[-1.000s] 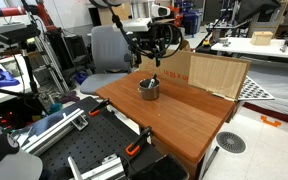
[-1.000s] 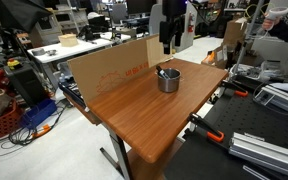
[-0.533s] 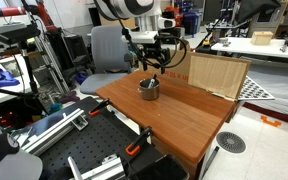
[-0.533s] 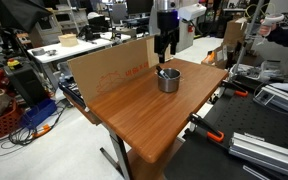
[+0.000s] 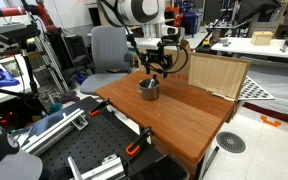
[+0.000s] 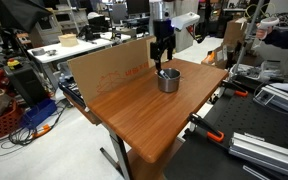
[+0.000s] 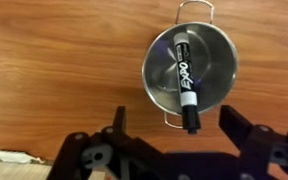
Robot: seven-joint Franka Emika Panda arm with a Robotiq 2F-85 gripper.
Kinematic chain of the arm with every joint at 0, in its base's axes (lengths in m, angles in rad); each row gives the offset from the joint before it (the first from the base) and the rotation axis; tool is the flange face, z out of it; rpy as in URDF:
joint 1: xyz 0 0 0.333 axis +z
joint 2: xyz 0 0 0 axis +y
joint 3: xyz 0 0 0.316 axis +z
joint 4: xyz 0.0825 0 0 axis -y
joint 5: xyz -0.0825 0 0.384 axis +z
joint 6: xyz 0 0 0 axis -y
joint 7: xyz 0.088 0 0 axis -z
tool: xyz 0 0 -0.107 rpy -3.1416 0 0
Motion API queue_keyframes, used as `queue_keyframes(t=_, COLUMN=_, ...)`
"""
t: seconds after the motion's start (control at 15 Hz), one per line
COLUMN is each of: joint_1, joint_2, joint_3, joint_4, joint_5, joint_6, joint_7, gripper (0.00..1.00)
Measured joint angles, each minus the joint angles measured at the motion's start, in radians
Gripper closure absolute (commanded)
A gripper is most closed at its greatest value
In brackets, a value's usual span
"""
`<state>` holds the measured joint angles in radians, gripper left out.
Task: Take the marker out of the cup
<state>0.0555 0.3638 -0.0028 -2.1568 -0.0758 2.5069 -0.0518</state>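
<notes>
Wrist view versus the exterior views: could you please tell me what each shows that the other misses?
Wrist only: the printed label on the marker, whose dark end overhangs the rim of the cup, and the cup's wire handles. Exterior only: the arm and cardboard panel. Shared: the claw above the cup on the wooden table.

Distant exteriors; wrist close above cup (image 7: 212, 70)

You can make out the marker (image 7: 185, 82) in either exterior view: small inside the cup (image 6: 168, 80). At the wrist view's bottom edge, the tool (image 7: 173, 115) body is cut off.
</notes>
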Motion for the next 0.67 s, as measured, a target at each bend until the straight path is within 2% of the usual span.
queue_keyframes(t=0.27, joint_1=0.000, joint_2=0.044, joint_3=0.000, joint_4=0.034, joint_5=0.000, joint_6=0.000, joint_7=0.022, gripper=0.00)
queue_keyframes(t=0.33, joint_1=0.000, joint_2=0.056, joint_3=0.000, joint_4=0.043, joint_5=0.000, joint_6=0.000, joint_7=0.025, gripper=0.25)
queue_keyframes(t=0.4, joint_1=0.001, joint_2=0.068, joint_3=0.000, joint_4=0.051, joint_5=0.000, joint_6=0.000, joint_7=0.026, gripper=0.28)
queue_keyframes(t=0.67, joint_1=0.002, joint_2=0.091, joint_3=0.001, joint_4=0.079, joint_5=0.000, joint_6=-0.001, joint_7=0.035, gripper=0.57)
